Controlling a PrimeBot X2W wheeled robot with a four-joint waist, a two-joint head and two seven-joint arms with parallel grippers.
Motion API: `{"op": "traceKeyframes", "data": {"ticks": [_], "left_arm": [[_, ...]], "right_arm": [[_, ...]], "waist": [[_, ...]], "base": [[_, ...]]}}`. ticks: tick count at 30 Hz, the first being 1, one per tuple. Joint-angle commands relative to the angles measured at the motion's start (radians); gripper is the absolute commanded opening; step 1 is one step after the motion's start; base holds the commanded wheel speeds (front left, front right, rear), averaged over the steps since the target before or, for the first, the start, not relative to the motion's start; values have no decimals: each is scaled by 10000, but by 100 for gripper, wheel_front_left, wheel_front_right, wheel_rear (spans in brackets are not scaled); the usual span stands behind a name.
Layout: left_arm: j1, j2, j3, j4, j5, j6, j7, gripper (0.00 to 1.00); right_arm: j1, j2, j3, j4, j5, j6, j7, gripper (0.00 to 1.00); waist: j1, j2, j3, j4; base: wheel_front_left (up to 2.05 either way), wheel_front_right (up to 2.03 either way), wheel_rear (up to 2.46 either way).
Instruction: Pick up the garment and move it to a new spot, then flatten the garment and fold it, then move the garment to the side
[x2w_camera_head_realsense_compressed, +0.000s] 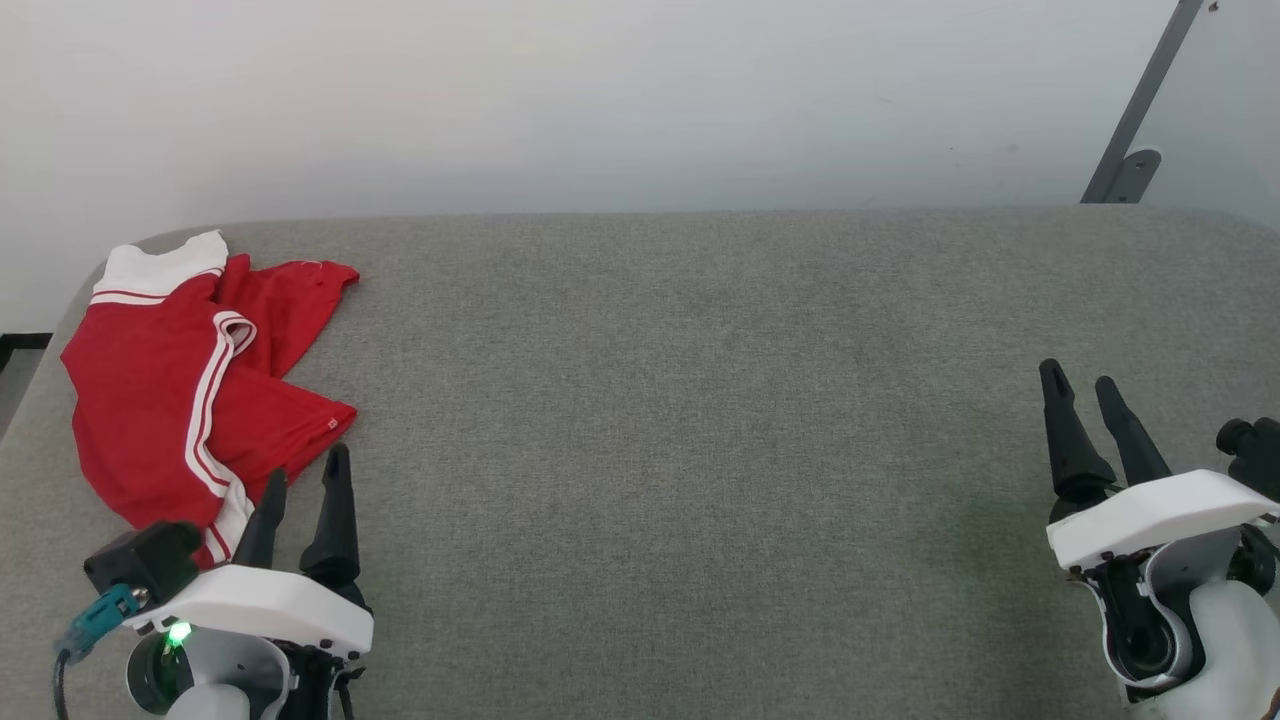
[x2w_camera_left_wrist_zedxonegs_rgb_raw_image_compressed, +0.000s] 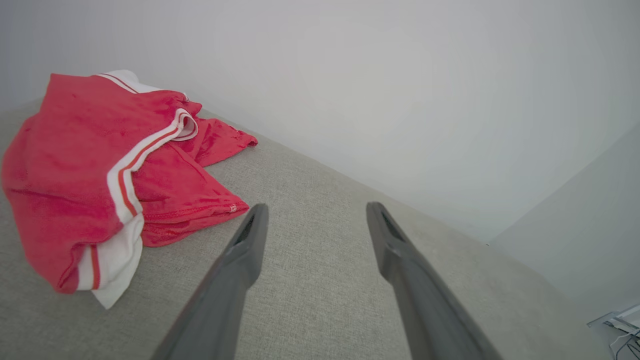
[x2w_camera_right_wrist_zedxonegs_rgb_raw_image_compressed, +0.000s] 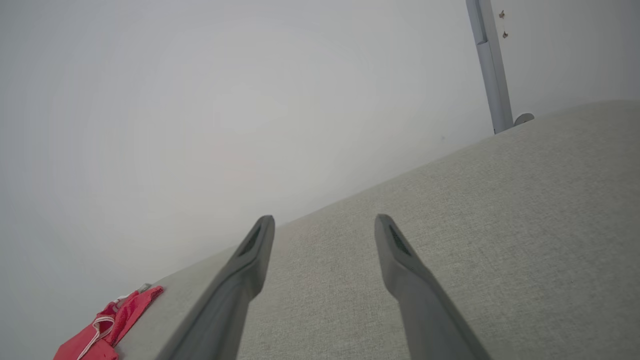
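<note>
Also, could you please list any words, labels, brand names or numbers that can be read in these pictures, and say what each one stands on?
None can be read.
Small white tag at the hem of the garment: any marking is too small to read.
Grey surface under the garment: no lettering shows.
Pale wall behind: no sign or label shows.
</note>
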Motion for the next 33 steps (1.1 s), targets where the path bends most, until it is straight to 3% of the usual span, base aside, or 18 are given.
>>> {"op": "traceKeyframes", "data": {"ticks": [1,16,33], "left_arm": [[-135,104,-67,-58,319,59,-111,100],[-141,479,-399,215,1806,326,-536,100],[-14,503,-288,473,3003,261,-918,100]], "right_arm": [[-251,-76,-9,-121,-360,16,-110,100],[-546,-39,-154,224,-2801,18,-531,100],[-752,-167,52,632,-4246,14,-924,100]], "waist": [[-1,-1,-4,-9],[-1,-1,-64,-139],[-1,-1,-145,-193]], "base": [[0,0,0],[0,0,0],[0,0,0]]}}
